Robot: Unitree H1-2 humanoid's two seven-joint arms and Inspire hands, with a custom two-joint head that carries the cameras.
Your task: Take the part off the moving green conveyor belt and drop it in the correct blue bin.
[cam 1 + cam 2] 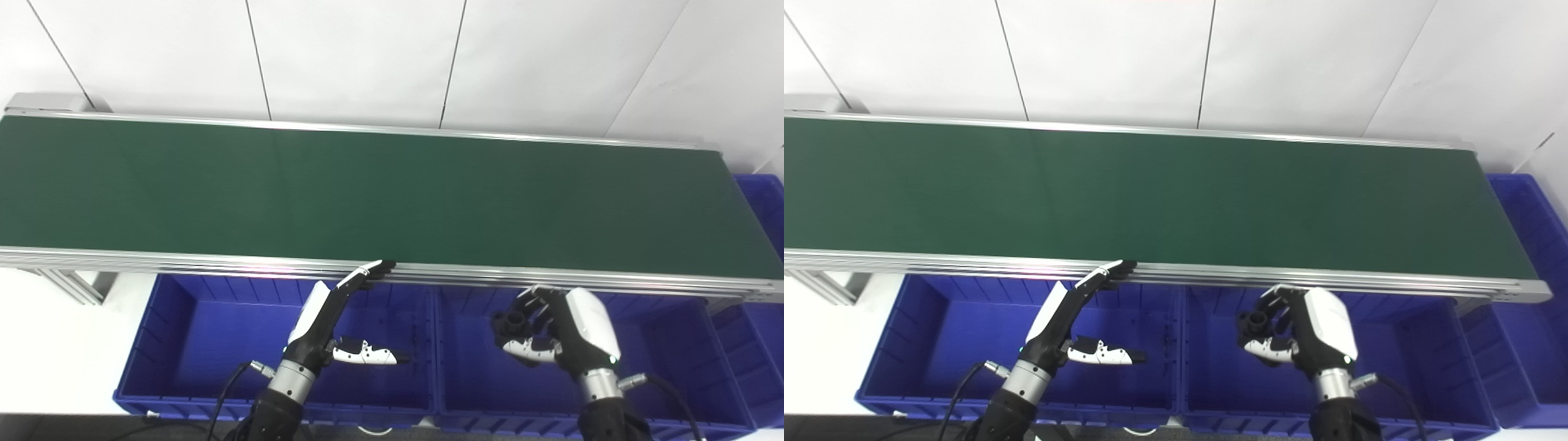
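Gripping the black part point(512, 320), the right hand point(560, 334) fingers curl around it above a blue bin point(674, 367).

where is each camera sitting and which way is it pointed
Left eye view: on the head, looking down and forward at the green belt and blue bins; shows the left hand open and the right hand closed on a black part.
Right eye view: beside it, slightly to the right, aimed the same way; both hands and forearms show.
Shared: the same belt, bins, hands and white wall, shifted sideways.
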